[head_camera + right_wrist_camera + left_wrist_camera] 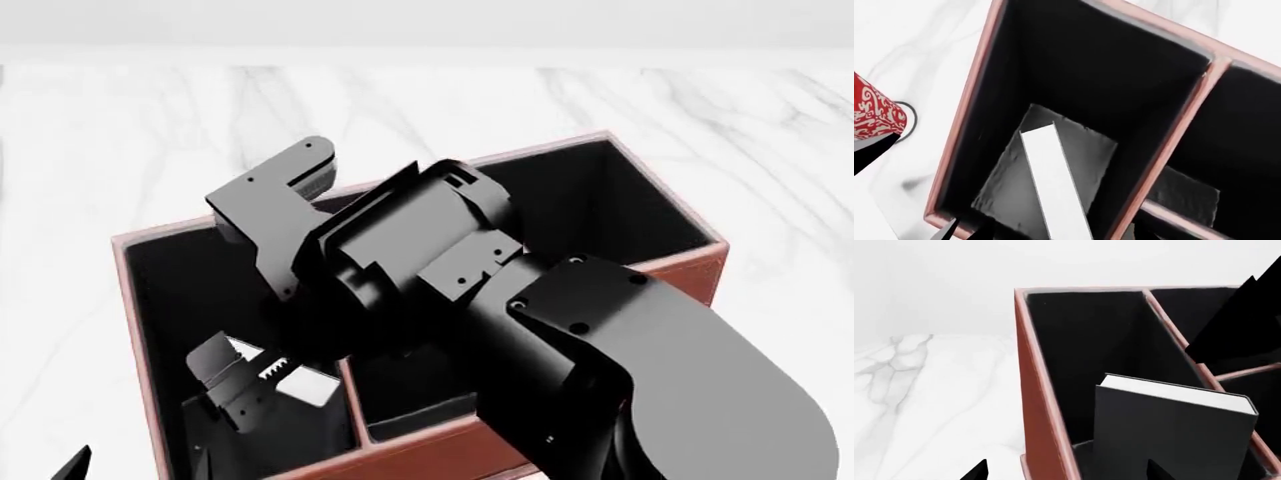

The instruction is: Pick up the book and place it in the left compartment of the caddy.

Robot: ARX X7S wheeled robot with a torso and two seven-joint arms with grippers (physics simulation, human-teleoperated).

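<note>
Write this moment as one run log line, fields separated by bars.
book: standing inside left compartment of caddy | right gripper: above book, open | left gripper: state unclear | mug: outside caddy

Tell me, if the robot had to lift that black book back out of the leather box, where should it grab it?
Probably by the top edge, coming straight down from above. The book stands on end inside the caddy's left compartment, white page edges up, with walls close on both sides. Only its upper part is reachable, so the fingers would pinch the two black covers near the top.
</note>
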